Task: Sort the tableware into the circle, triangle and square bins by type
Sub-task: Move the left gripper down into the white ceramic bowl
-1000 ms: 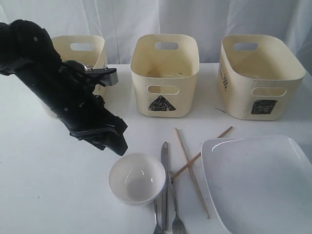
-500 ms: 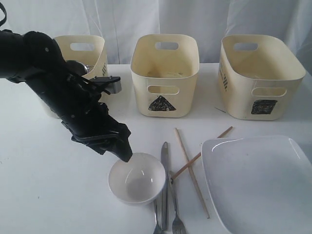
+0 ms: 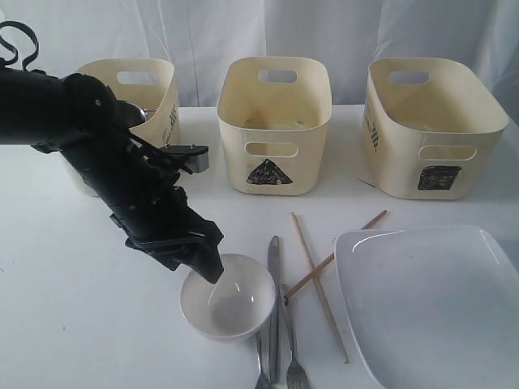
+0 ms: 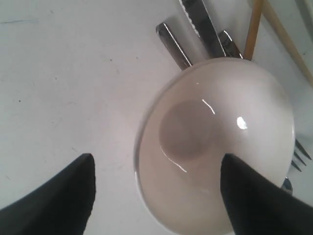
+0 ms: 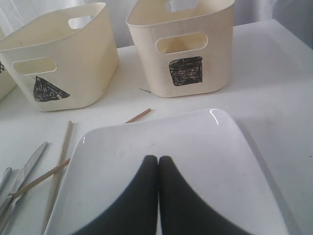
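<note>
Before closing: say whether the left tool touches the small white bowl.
Cannot tell. Left wrist view: the open left tool straddles the small white bowl at its rim; one finger overlaps the inside, gap unclear.

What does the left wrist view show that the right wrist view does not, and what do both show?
Only the left wrist view: the small white bowl and the open left gripper, one finger over the bowl, one outside its rim. Only the right wrist view: the large white plate, the triangle bin, the square bin and the shut right gripper. Both: the wooden chopsticks and a steel knife.
</note>
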